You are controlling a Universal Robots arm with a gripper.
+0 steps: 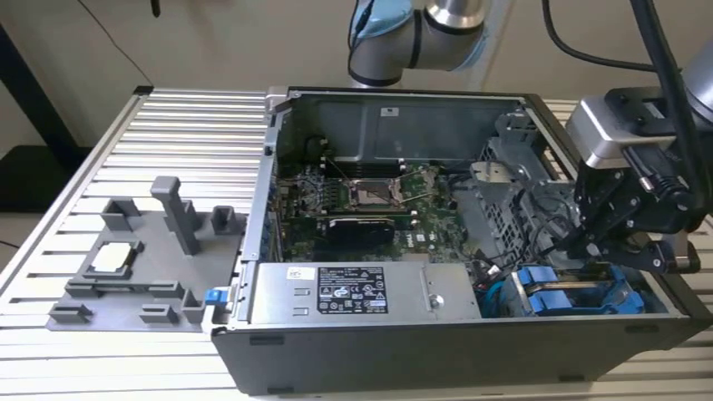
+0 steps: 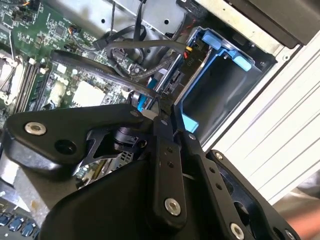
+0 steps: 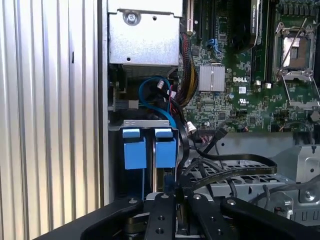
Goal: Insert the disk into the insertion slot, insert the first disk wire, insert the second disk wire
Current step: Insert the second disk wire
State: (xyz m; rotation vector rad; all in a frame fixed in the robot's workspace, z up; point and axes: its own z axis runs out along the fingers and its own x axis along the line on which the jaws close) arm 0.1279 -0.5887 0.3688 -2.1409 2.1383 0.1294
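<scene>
Two blue-framed drives point(image 3: 134, 148) point(image 3: 165, 148) sit side by side in the grey drive cage's insertion slot point(image 3: 145, 123), at the case's front corner on the exterior view's right point(image 1: 563, 296). I cannot tell which of them is the disk. My gripper point(image 1: 596, 251) hangs just above that cage. In both wrist views its fingers point(image 2: 161, 131) are drawn together at the tips point(image 3: 175, 192). They are shut on the end of a flat black disk wire point(image 3: 235, 172) that arcs away over the metal bay point(image 2: 100, 67). A blue drive frame shows behind the fingertips.
The open computer case point(image 1: 279, 251) lies on a slatted aluminium table point(image 1: 167, 125). A labelled grey power-supply box point(image 1: 356, 292) sits beside the cage, the green motherboard point(image 1: 356, 196) behind it. Loose black and blue cables point(image 3: 155, 87) crowd the cage. A grey fixture point(image 1: 134, 267) stands at the exterior view's left.
</scene>
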